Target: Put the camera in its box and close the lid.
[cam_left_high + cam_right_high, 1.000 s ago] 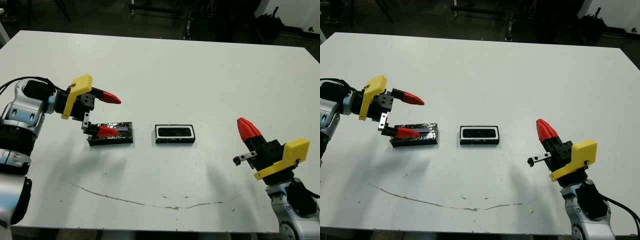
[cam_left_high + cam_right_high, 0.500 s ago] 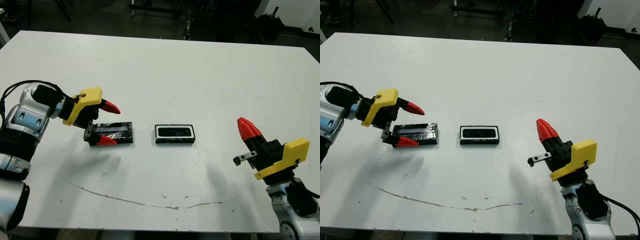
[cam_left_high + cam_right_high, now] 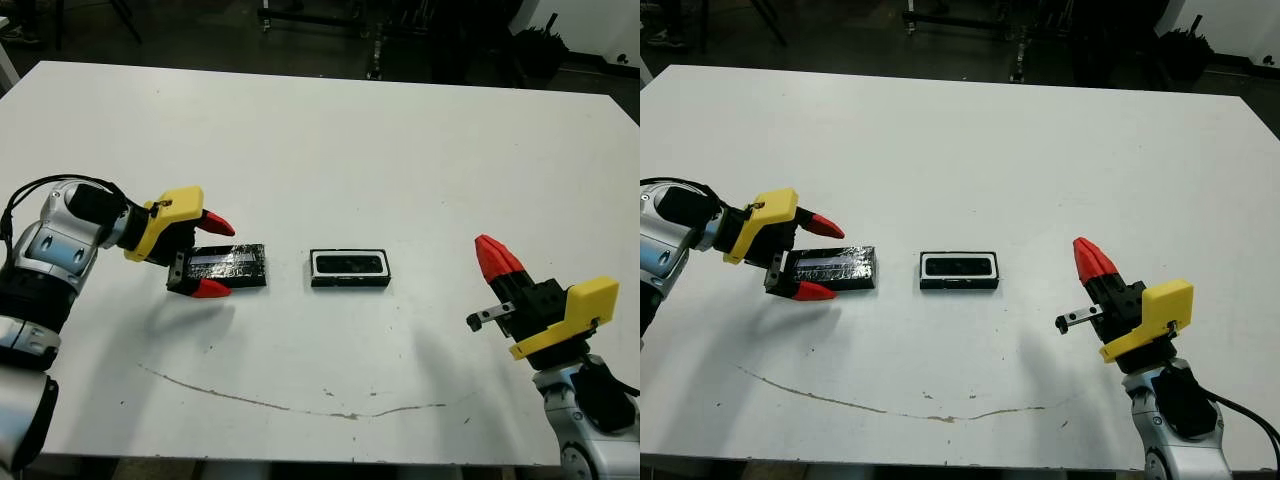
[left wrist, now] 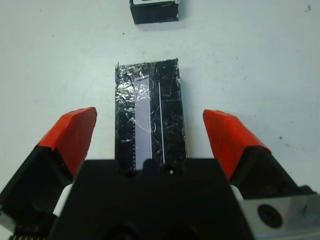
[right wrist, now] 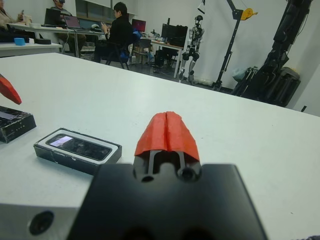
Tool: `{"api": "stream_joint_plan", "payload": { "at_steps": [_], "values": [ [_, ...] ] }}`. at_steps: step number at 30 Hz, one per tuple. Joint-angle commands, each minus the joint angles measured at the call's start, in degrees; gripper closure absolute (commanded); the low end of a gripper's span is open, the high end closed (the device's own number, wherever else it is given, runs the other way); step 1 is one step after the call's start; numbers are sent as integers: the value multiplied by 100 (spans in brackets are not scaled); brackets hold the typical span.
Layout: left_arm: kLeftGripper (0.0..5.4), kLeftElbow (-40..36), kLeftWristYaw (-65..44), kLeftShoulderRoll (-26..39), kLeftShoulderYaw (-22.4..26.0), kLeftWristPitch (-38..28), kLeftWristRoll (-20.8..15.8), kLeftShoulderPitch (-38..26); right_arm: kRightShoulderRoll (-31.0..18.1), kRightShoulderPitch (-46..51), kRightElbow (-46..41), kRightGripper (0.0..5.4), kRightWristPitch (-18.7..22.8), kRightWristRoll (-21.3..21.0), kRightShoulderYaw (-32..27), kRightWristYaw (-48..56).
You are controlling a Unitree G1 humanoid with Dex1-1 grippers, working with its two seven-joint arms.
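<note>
The lid (image 3: pixel 230 266), a flat black slab with a glinting foil-like top, lies left of centre on the white table. My left gripper (image 3: pixel 214 256) is open, one red finger on each long side of the lid's left end; in the left wrist view the lid (image 4: pixel 149 117) lies between the fingers (image 4: pixel 75 130). To the right of the lid stands the box (image 3: pixel 349 269), black-walled with a white lining, and the glossy black camera (image 3: pixel 349 263) lies inside it. My right gripper (image 3: pixel 490 253) is shut and holds nothing, well to the right of the box (image 5: pixel 77 148).
A thin brown mark (image 3: pixel 300 402) runs across the table near its front edge. Beyond the far edge, in the right wrist view, several people sit at desks, with a standing humanoid robot (image 5: pixel 192 40) and dark equipment (image 5: pixel 280 55).
My left gripper has come down. Its lower finger was over the lid; now the two fingers straddle the lid's end. The right arm has not moved.
</note>
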Motion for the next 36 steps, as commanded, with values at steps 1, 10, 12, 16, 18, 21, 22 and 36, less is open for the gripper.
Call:
{"api": "stream_joint_plan", "payload": {
  "at_steps": [1,10,12,16,18,21,22,36],
  "values": [
    [0,160,2,23,2,-65,25,13,-91,1,46,539,-67,-11,-21,19],
    [0,380,44,29,9,-205,59,3,-101,-4,78,539,-108,0,-16,36],
    [0,370,47,17,22,11,31,1,-100,-3,76,539,-82,38,-18,49],
    [0,408,-2,-7,52,147,-28,-1,-96,-20,167,539,-169,132,-37,135],
    [4,377,22,3,37,194,0,3,-106,-19,182,540,-194,113,-40,144],
    [24,304,68,4,41,409,-1,22,-111,-5,134,540,-136,101,-40,110],
    [36,268,109,8,47,427,8,41,-110,-2,128,540,-134,103,-40,107],
    [225,120,107,81,-23,368,81,93,-128,14,81,540,-97,40,-58,40]
  ]
}}
